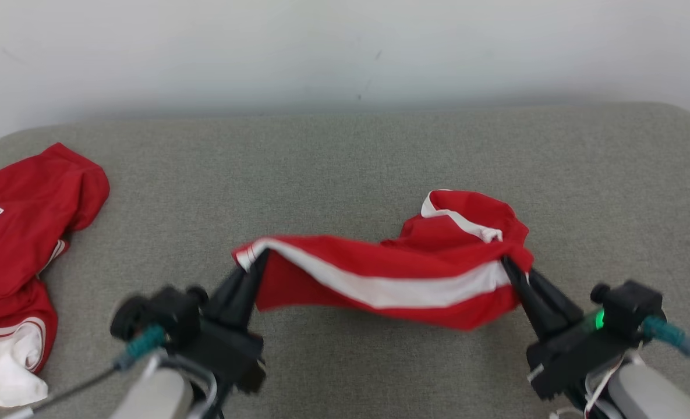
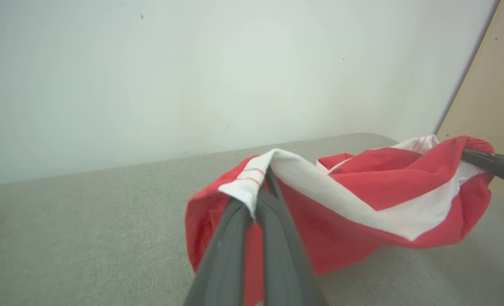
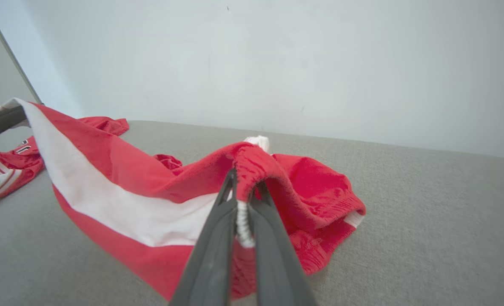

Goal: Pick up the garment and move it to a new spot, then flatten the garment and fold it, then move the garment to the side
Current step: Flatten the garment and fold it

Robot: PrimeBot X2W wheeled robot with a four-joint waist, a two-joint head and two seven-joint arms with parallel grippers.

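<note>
Garment (image 1: pixel 391 273), red with a white stripe, hangs stretched between two end effectors over the grey fabric worktop (image 1: pixel 321 163), right of centre. The left end effector (image 1: pixel 258 261) is clenched on one white-edged corner, and the right end effector (image 1: pixel 510 267) is clamped on the opposite, bunched end. A red jersey (image 1: pixel 24 233) lies crumpled at the worktop's left edge.

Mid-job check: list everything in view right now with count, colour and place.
striped garment: one, red with white band, centre, held up by both ends
jersey: one, red and white, crumpled at far left
padded surface: one, grey, under everything
wall: one, white, behind the surface
panel: one, tan, far right beside the wall
left gripper: one, dark, shut on the garment's left end
right gripper: one, dark, shut on its right end
</note>
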